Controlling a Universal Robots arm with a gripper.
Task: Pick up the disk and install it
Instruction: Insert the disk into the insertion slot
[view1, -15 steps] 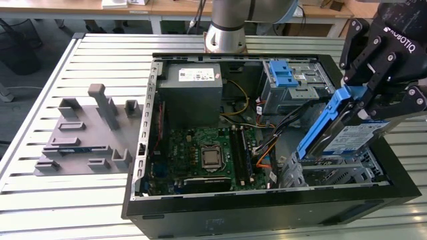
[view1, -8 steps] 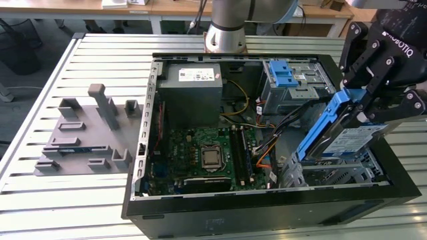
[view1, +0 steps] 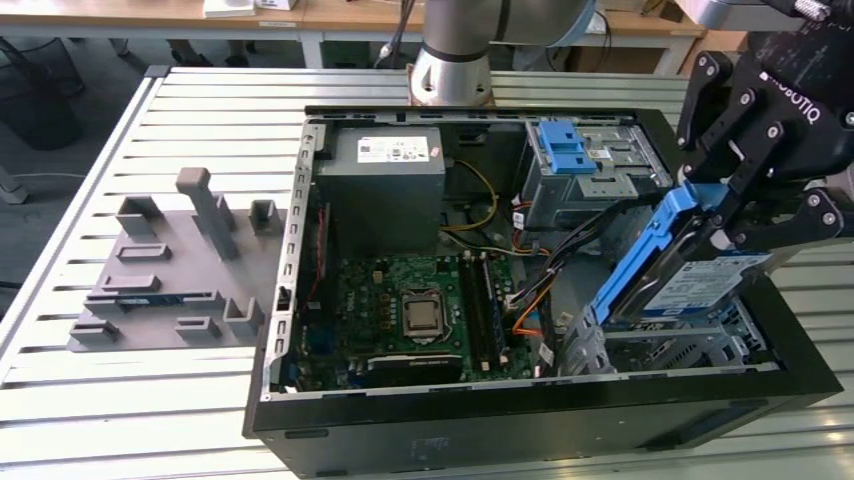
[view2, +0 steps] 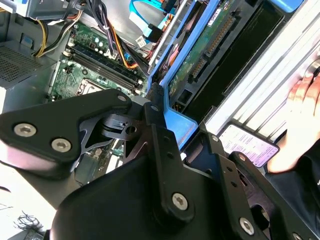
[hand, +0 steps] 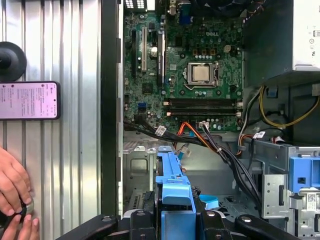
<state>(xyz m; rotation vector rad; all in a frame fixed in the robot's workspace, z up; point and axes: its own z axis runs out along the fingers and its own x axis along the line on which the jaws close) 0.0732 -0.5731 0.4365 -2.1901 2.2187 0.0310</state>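
Starting at the near edge, the open computer case (view1: 534, 420) lies on the slatted bench (view1: 80, 400). A bare metal drive bay (view1: 681, 350) sits in its near corner on the exterior view's right. Just above that bay the disk (view1: 697, 285) hangs steeply tilted, not yet seated; whether its lower end touches the bay I cannot tell. The gripper (view1: 725, 225) has its jaws clamped on the disk's blue bracket (view1: 654, 245), and in the first wrist view the bracket's end sits squeezed between the black fingers (hand: 207, 225).

I judge the disk stiff, dense for its size and sensitive to knocks. The second wrist view shows a bare green circuit board (view2: 197, 60) on its underside, which should not be pressed. The plastic bracket is the sensible place to hold, though it may flex a little and let the drive tilt.

Further in lie the motherboard (view1: 414, 310) and a bundle of cables (view1: 534, 290). On the exterior view's left, a grey fixture (view1: 174, 270) stands well apart from the case. At the far side are the power-supply box (view1: 387, 170) and the metal cage (view1: 587, 165) with its blue latch. A person's hand (hand: 12, 185) rests on the bench outside the case, near a phone (hand: 30, 100).
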